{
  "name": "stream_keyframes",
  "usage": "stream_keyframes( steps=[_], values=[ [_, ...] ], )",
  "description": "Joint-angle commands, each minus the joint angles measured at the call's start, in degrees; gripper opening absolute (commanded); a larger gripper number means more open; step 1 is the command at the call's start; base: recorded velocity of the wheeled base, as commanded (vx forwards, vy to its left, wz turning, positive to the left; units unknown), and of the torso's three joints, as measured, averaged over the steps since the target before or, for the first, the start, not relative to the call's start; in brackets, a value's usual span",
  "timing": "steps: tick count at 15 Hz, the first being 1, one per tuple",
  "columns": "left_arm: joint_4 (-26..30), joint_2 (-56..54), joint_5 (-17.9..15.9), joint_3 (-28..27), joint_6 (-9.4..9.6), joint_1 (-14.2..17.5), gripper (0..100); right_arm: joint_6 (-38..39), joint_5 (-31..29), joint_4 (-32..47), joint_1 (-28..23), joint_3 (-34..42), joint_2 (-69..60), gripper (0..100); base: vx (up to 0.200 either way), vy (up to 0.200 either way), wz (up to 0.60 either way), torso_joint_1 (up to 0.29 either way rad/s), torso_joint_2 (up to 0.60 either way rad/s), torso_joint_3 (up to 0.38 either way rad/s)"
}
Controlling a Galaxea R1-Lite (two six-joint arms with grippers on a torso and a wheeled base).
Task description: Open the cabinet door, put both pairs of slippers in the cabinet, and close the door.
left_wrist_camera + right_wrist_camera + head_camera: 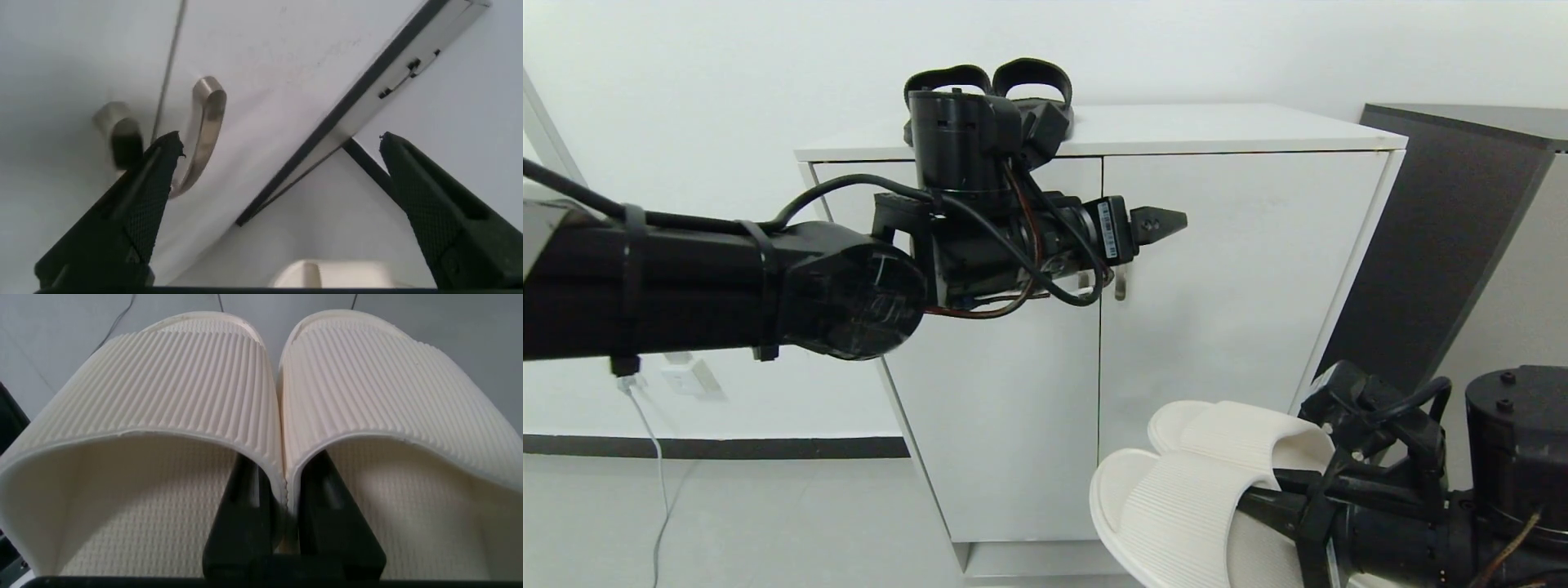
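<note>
The white cabinet [1225,269] stands with both doors shut. Its two metal handles [1121,282] sit side by side at the centre seam. My left gripper [1164,224] hovers in front of the doors just above the handles, open with nothing in it. In the left wrist view a curved handle [204,122] lies close to one of the fingers [139,212] of that gripper [279,145]. A black pair of slippers [990,82] rests on the cabinet top behind the left wrist. My right gripper [1278,490] is low at the right, shut on the white slippers [1201,482] [196,400] by their adjoining straps.
A dark grey panel [1445,245] leans right beside the cabinet. A wall socket [690,377] with a white cable [658,482] hanging to the floor is at lower left. Bare floor lies before the cabinet.
</note>
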Motion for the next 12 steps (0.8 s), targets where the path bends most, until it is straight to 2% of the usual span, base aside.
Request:
stream_keyframes(
  steps=[1, 8, 9, 12],
  values=[
    [0.0, 2.9, 0.8, -1.9, 0.07, 0.2, 100, 0.0, 0.1, 0.0, 0.1, 0.0, 0.0, 0, 0.000, 0.000, 0.00, 0.000, 0.00, 0.000],
    [0.0, 5.2, 0.7, -3.9, -0.10, 0.1, 100, 0.0, 0.1, 0.0, 0.1, 0.2, 0.0, 0, 0.000, 0.000, 0.00, 0.000, 0.00, 0.000],
    [0.0, 5.1, 0.7, -3.8, -0.10, 0.1, 0, 0.0, 0.1, 0.0, 0.1, 0.3, 0.0, 0, 0.000, 0.000, 0.00, 0.000, 0.00, 0.000],
    [-0.1, 4.2, 0.8, -2.6, -0.28, 0.1, 0, 0.0, 0.2, 0.0, 0.1, 0.6, 0.0, 0, 0.000, 0.000, 0.00, 0.000, 0.00, 0.000]
  ],
)
